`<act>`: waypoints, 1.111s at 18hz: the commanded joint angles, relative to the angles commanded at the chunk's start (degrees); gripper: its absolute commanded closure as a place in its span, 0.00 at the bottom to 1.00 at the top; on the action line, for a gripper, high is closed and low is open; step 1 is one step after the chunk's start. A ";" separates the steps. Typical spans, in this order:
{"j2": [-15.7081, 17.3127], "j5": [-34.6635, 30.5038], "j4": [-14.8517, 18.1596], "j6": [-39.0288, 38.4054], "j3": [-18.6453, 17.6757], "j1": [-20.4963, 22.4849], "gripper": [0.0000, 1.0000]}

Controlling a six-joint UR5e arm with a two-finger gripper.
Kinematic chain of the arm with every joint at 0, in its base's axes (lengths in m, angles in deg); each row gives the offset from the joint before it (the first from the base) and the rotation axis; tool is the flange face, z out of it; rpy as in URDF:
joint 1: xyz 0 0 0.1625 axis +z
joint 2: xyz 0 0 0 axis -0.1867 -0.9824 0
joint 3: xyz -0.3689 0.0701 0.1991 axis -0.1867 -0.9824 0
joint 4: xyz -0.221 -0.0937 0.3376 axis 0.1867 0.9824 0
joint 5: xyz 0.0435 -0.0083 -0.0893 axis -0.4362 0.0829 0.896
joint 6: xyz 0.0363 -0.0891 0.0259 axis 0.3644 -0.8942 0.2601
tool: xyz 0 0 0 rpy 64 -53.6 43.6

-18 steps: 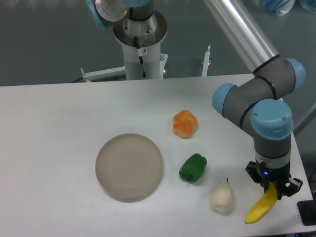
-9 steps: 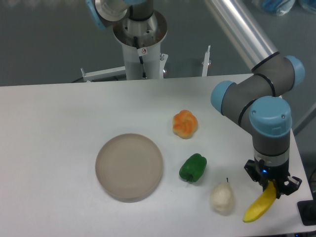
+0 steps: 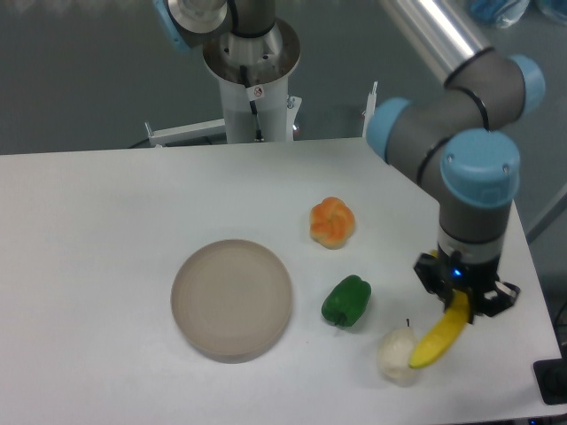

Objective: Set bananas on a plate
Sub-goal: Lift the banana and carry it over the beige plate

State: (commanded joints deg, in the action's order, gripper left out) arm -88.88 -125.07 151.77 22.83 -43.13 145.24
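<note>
A curved yellow banana hangs tilted in the air at the front right, its middle clamped in my gripper, which is shut on it. Its lower tip overlaps the whitish pear in the camera view. The round beige-grey plate lies on the white table to the left, well apart from the gripper, with nothing on it.
A green bell pepper lies between the plate and the gripper. An orange pumpkin-shaped fruit sits behind it. The table's right edge runs close to the arm, and the robot's base column stands at the back.
The gripper has lifted the banana and carried it left and up, from the table's front right corner to over the pear's right side. The other objects stayed put.
</note>
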 joint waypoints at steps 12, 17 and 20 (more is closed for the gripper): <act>-1.38 1.14 -3.41 -23.82 -7.40 -11.43 0.74; -0.60 0.97 -13.95 -24.99 -17.58 -12.66 0.74; -0.60 0.97 -15.20 -25.42 -19.36 -14.07 0.74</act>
State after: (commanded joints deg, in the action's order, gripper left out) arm -89.48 -124.10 136.57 -2.59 -62.49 131.17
